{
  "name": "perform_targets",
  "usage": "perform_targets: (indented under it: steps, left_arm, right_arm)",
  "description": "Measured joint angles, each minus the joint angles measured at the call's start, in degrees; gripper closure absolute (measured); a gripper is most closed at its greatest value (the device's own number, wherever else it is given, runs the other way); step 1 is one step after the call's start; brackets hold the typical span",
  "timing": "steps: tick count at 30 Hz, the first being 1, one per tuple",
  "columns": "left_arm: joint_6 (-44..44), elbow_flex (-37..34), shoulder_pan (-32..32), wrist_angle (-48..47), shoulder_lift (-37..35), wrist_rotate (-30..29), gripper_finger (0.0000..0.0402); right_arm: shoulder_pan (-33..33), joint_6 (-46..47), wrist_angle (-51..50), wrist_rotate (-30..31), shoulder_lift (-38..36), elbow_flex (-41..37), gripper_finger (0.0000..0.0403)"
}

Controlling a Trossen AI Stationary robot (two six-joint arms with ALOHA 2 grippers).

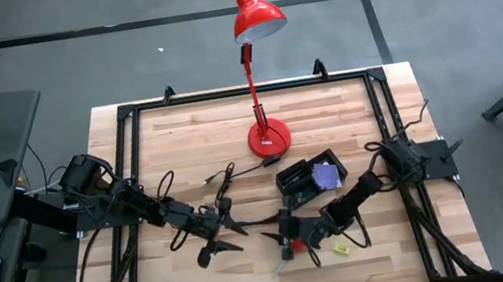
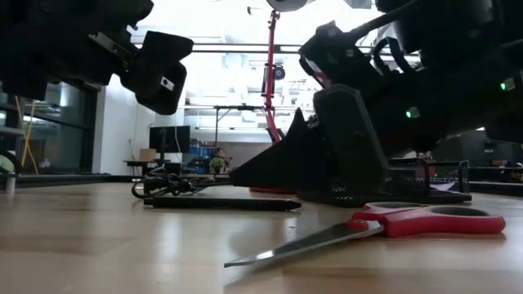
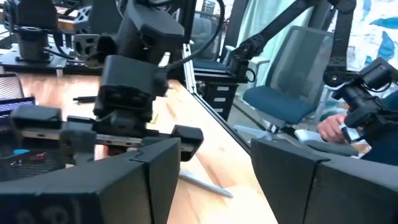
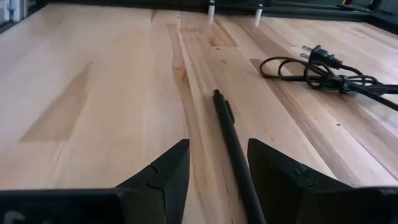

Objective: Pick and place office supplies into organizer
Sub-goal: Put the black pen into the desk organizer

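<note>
A black pen is straddled by the right gripper, held wide, lower centre; the left gripper is spread empty above the worktop.

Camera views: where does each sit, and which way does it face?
High: overhead, straight down on wooden table; both arms.
Low: table height, across red-handled scissors; arms overhead.
Left wrist: behind open left gripper, facing right arm.
Right wrist: behind open right gripper, over thin black pen.
Shared: low view shows that pen too.
</note>
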Motion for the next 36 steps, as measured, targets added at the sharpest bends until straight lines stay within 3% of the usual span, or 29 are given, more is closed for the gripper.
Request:
perform_targets:
  steps: [9, 15, 27, 36]
  left_arm:
    - [-0.17, 0.0, 0.0, -0.02, 0.0, 1.05, 0.0218]
    - [-1.03, 0.0, -0.02, -0.08, 0.0, 2.25, 0.0218]
    - [-1.07, 0.0, -0.02, -0.09, 0.0, 2.86, 0.0218]
    - [-1.1, 0.0, -0.02, -0.13, 0.0, 3.1, 0.0218]
  right_arm:
    - [-1.06, 4.36, -1.9, -1.64, -0.09, 2.03, 0.0249]
    - [-1.43, 8.75, -17.05, -2.99, -2.38, 4.48, 0.0249]
    - [-2.33, 6.36, -20.44, -0.77, -2.82, 5.46, 0.0249]
    - [-4.73, 9.12, -25.56, -4.97, -3.1, 5.62, 0.0251]
